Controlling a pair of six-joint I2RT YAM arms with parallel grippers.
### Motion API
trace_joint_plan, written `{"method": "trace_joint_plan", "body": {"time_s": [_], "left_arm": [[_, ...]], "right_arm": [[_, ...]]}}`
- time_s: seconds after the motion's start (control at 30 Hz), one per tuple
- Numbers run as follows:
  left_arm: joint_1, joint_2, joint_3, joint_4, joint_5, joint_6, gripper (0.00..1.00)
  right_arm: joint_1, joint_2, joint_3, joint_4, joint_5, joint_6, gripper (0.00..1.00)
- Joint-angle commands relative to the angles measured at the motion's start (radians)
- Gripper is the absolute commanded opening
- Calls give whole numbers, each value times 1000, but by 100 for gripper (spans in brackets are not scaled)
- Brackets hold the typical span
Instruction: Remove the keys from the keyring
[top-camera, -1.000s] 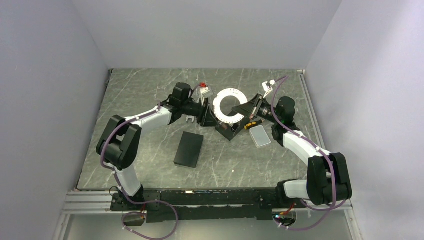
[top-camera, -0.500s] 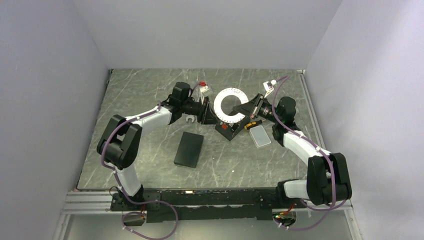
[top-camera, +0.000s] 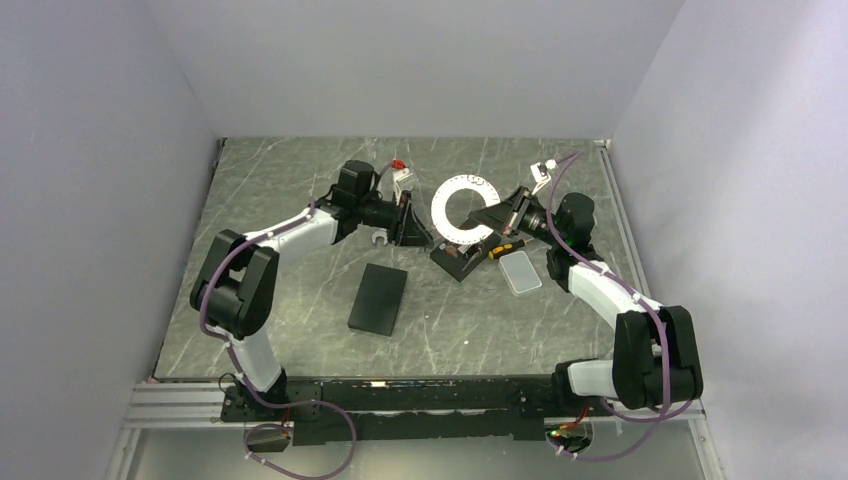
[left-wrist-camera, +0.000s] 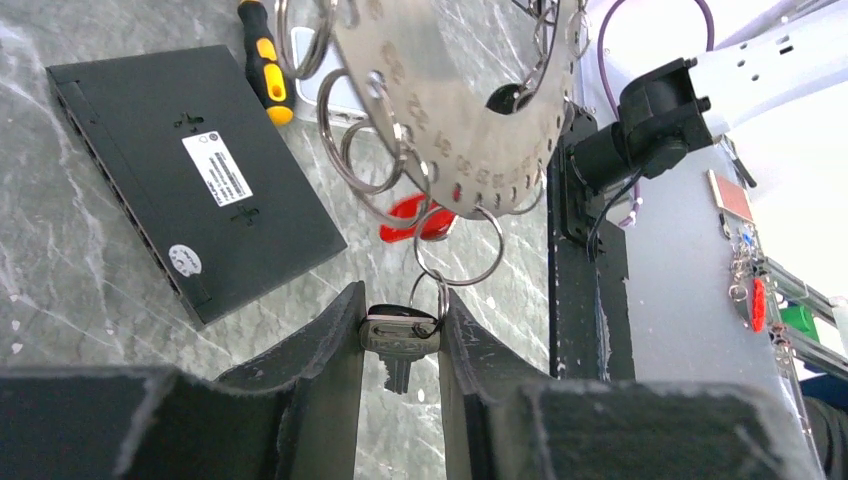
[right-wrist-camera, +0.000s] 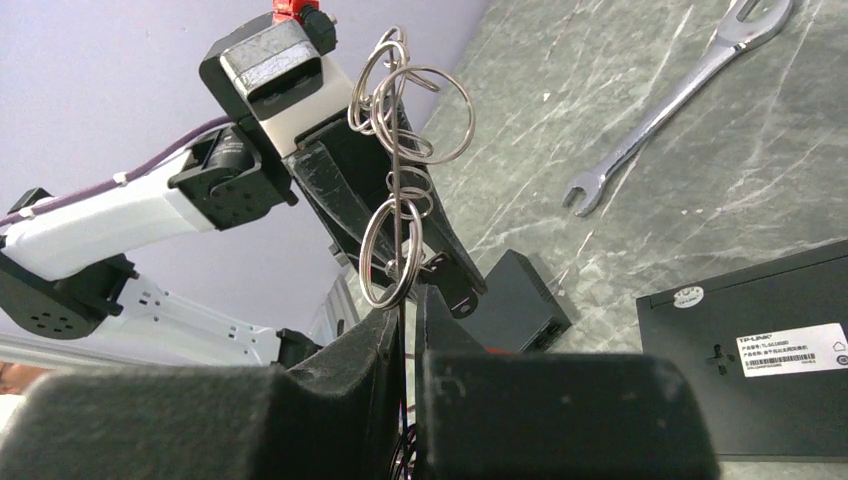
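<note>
Above the grey marbled worktop (top-camera: 300, 190), the left pincer (left-wrist-camera: 400, 300) is clenched on a small silver key (left-wrist-camera: 398, 338) — linked to a thin silvery wire keyring (left-wrist-camera: 470, 283) threaded through a curved metal plate with numbered holes (left-wrist-camera: 450, 110). The right pincer (right-wrist-camera: 405, 315) is clamped on what seems that plate's thin edge — more rings crowd beside it.

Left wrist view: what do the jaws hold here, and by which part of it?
The left gripper holds a small silver metal key by its flat head, pinched between the jaws; the blade is free.
</note>
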Motion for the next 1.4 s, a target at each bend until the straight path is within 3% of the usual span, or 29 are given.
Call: {"method": "trace_joint_plan", "body": {"time_s": [0.0, 0.3, 0.5, 1.0, 1.1, 1.23, 1.37], "left_arm": [[0, -50, 66, -187, 39, 100, 0], [-32, -74, 127, -381, 57, 232, 0], [-32, -77, 225, -527, -2, 285, 0], [-32, -86, 326, -704, -97, 438, 0], [-30, -90, 295, -671, -115, 427, 0], [-17, -96, 195, -498, -195, 313, 0], [-4, -84, 153, -366, -227, 219, 13]], "right_arm": [[-13, -8, 13, 78, 19, -4, 0], [-13, 0, 4, 70, 30, -24, 0], [-11, 30, -29, 93, 11, -51, 0], [-1, 120, -129, 404, -101, 5, 0], [-1, 99, -126, 426, -84, 53, 0], [-1, 26, -76, 281, -28, 39, 0], [-2, 0, -24, 185, 0, 80, 0]]}}
